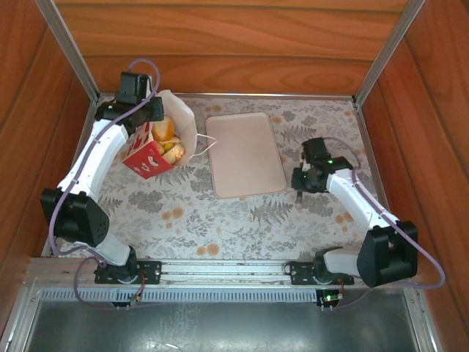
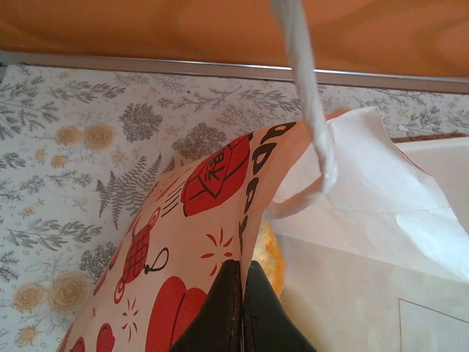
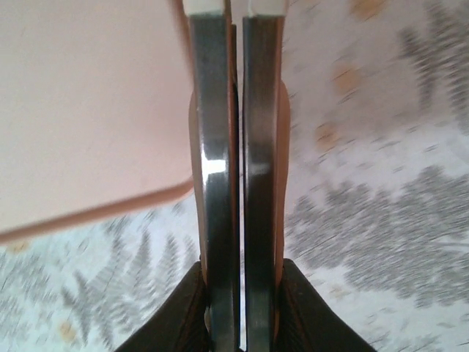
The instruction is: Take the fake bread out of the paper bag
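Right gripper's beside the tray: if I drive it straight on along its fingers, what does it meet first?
Probably the tablecloth: in the right wrist view the right gripper lines up with it. The tray lies just beside, and depth is unclear, so it could touch the tray instead.

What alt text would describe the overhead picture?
The left gripper pinches the rim of a tilted paper bag holding golden fake bread, far left. A beige tray lies in the middle; the right gripper is beside it.
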Robot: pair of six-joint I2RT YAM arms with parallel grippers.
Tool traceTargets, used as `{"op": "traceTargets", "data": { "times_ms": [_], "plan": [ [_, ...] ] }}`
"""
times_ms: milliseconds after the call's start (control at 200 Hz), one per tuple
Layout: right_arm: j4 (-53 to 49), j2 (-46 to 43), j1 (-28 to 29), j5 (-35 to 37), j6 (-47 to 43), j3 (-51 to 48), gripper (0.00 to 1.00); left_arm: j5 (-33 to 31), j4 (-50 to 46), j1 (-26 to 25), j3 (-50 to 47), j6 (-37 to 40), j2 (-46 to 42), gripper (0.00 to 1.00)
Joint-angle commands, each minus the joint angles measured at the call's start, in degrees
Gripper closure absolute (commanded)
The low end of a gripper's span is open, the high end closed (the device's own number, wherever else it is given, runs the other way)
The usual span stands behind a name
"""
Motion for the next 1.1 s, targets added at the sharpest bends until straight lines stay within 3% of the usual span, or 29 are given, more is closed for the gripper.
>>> {"op": "traceTargets", "data": {
  "times_ms": [0, 160, 410, 650, 1095],
  "plan": [
    [-3.6, -0.2, 6.1, 0.0, 5.5, -1.8, 0.9, -0.6, 1.1, -0.2, -0.9, -1.0, -2.4, 1.0],
    [-1.0, 1.2, 13.6, 0.6, 10.1, -4.8, 0.85, -0.9, 1.5, -0.2, -1.6, -1.0, -2.9, 1.0],
    [4.3, 9.1, 19.2, 4.6, 11.9, -4.7, 0.76, -0.6, 1.9, -0.2, -1.6, -1.1, -2.8, 1.0],
    [9.2, 15.0, 20.0, 4.0, 12.0, -5.0, 0.69, -0.8, 2.0, -0.2, -1.6, -0.9, -3.2, 1.0],
    [15.1, 18.9, 20.0, 4.9, 14.6, -8.5, 0.44, 0.1, 2.0, -0.2, -1.3, -1.2, -3.3, 1.0]
  ]
}}
